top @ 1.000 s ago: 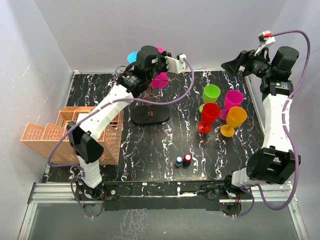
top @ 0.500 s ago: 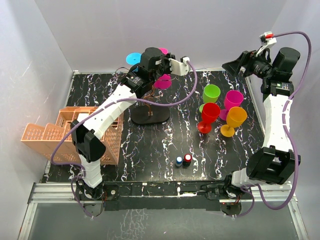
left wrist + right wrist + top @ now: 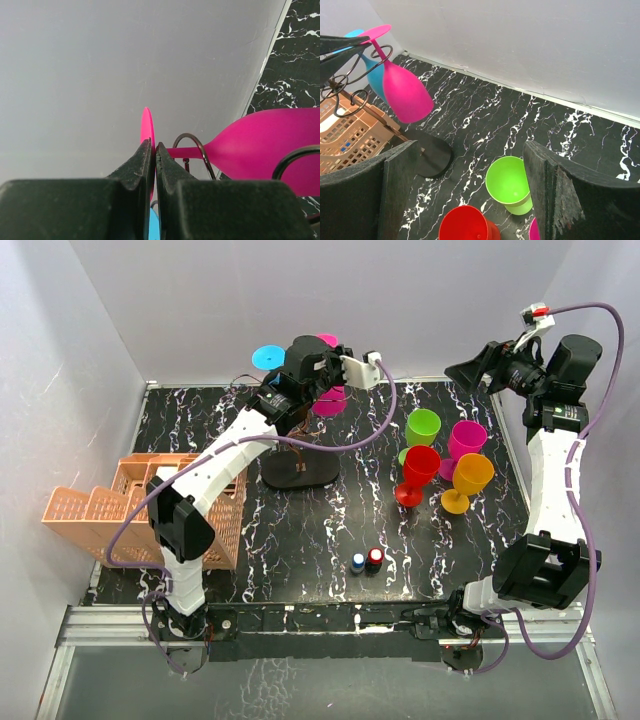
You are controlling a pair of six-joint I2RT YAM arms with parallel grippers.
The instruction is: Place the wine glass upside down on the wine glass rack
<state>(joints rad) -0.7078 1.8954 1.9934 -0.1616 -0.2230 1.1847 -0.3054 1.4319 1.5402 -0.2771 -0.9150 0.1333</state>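
Wine glass (image 3: 270,145) is pinched by its foot in L fingers (image 3: 135,170), bowl down, so stem is hooked in wine glass rack (image 3: 432,156); R fingers (image 3: 395,190) are spread, empty

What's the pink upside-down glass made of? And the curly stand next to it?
The pink glass looks like plastic. Its colour is solid and you cannot see through it, and it has a soft, dull shine, unlike real glass. The stand looks like metal. It is thin dark-brown wire bent into curls, on a flat black base that is probably painted. Looks alone cannot make either one certain.
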